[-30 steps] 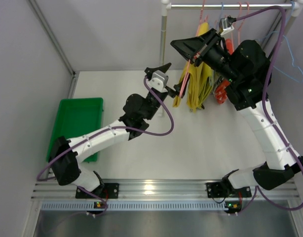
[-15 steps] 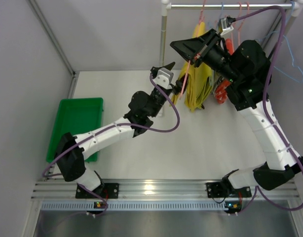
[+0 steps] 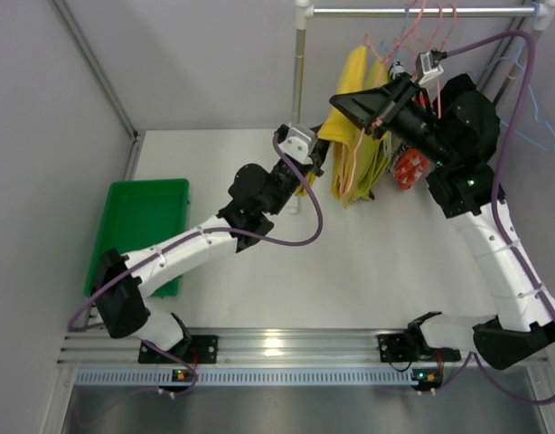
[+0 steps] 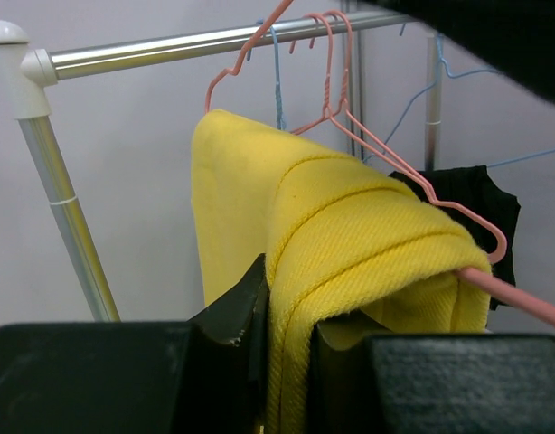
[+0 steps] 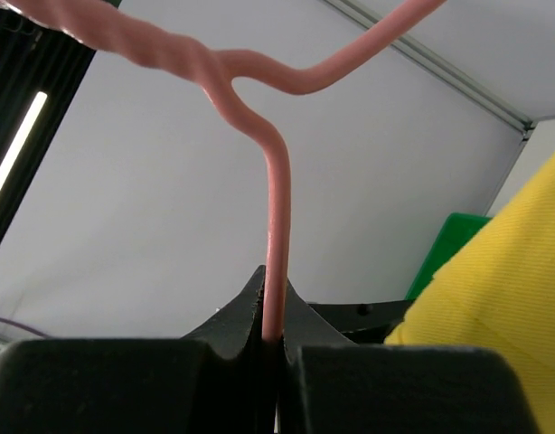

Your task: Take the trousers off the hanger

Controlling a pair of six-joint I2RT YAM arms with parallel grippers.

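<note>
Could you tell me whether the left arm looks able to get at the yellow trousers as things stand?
Yes, it seems so: the left gripper is shut on a fold of the yellow trousers, nothing between them, while the right gripper clamps the pink hanger.

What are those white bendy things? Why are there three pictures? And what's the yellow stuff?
The white bendy things are robot arms, a left arm and a right arm, bolted to a white table. Each ends in a gripper, a hand with just two fingers. One picture comes from a camera up high, looking down on both arms. The other two come from little cameras on the wrists, so each gripper's own black fingers show at the bottom. The yellow stuff is yellow trousers folded over a pink hanger, beside a metal rail that holds more hangers. The left gripper pinches the trousers. The right gripper pinches the hanger's wire. A green tray lies on the table.
</note>
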